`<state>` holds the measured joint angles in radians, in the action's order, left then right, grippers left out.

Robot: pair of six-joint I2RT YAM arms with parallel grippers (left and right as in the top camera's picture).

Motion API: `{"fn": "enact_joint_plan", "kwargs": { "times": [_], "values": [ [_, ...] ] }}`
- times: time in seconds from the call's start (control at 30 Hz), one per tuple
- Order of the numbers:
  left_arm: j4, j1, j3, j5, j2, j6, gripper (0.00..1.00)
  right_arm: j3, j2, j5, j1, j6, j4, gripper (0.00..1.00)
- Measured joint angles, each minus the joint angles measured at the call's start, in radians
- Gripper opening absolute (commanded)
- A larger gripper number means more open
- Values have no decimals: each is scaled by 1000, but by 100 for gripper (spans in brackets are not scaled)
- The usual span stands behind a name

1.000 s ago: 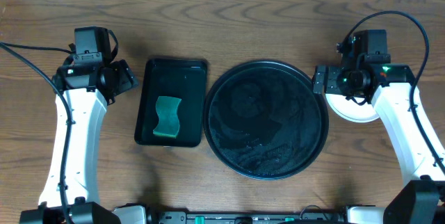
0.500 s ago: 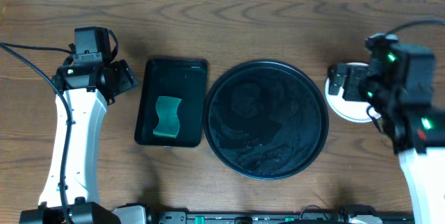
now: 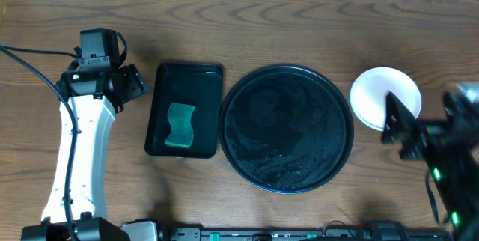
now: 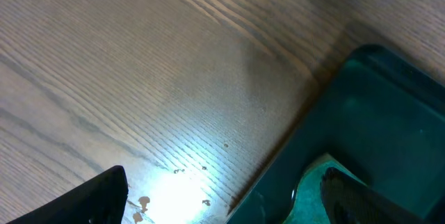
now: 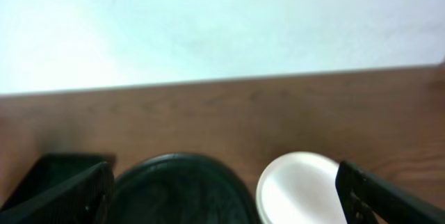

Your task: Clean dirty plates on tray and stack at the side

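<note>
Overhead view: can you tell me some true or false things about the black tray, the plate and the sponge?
1. The round black tray has no plates on it. True.
2. The white plate sits inside the green tray. False: it lies on the table, to the right of the black tray.
3. A green sponge lies in the green tray. True.
4. The right tool is gripping the white plate. False: its fingers are spread open and hold nothing.
5. The sponge is on the black tray. False: it is in the green tray, left of the black tray.
</note>
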<state>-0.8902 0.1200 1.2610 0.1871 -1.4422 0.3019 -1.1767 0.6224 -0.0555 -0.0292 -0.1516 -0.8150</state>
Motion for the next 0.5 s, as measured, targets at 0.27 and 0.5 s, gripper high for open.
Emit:
{"fn": "enact_joint_plan", "kwargs": {
  "times": [0.27, 0.5],
  "values": [
    [0, 0, 0, 0, 0, 0, 89, 0, -267, 48, 0, 3, -34, 99],
    [0, 0, 0, 0, 0, 0, 89, 0, -398, 62, 0, 3, -37, 99]
  ]
}}
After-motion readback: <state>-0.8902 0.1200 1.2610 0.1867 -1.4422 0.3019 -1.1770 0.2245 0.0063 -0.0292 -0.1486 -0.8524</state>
